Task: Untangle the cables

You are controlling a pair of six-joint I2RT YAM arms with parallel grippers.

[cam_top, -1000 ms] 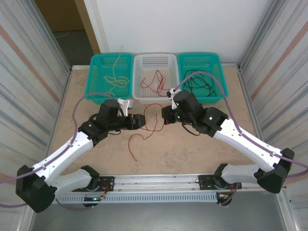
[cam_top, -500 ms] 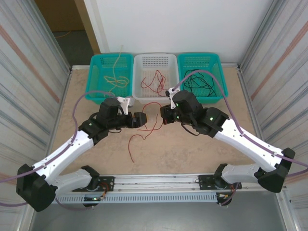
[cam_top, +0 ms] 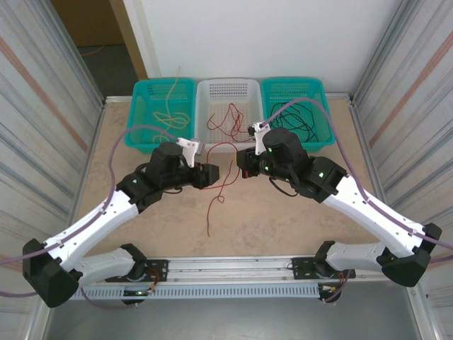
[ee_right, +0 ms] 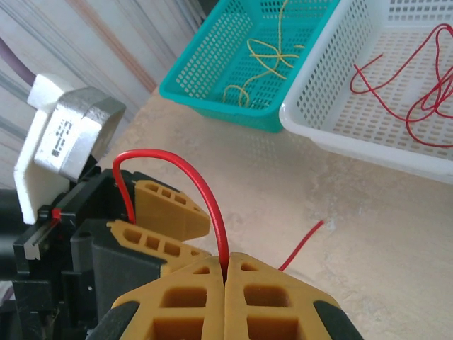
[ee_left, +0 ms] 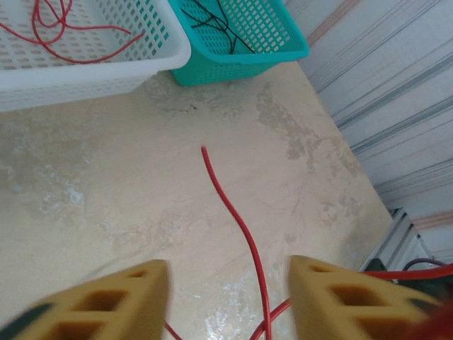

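A loose red cable (cam_top: 210, 216) trails over the tabletop and rises in an arc (ee_right: 195, 177) between the two grippers. My right gripper (ee_right: 226, 265) is shut on that arc's end, the strand pinched between its yellow pads. My left gripper (ee_left: 230, 283) faces it a short way to the left; its jaws stand apart, open, with the red cable (ee_left: 237, 219) running through the gap without touching either pad. In the top view both grippers (cam_top: 212, 173) (cam_top: 244, 164) meet near the table's middle. More red cables (cam_top: 226, 124), yellow cables (cam_top: 170, 117) and black cables (cam_top: 294, 120) lie in baskets behind.
Three baskets stand in a row at the back: a teal one (cam_top: 164, 82) on the left, a white one (cam_top: 228, 81) in the middle, a teal one (cam_top: 294, 81) on the right. Corrugated walls close in both sides. A metal rail runs along the near edge.
Both grippers have risen slightly and the red cable now arcs higher between them, its tail drawn rightward. The left jaws narrowed somewhat.
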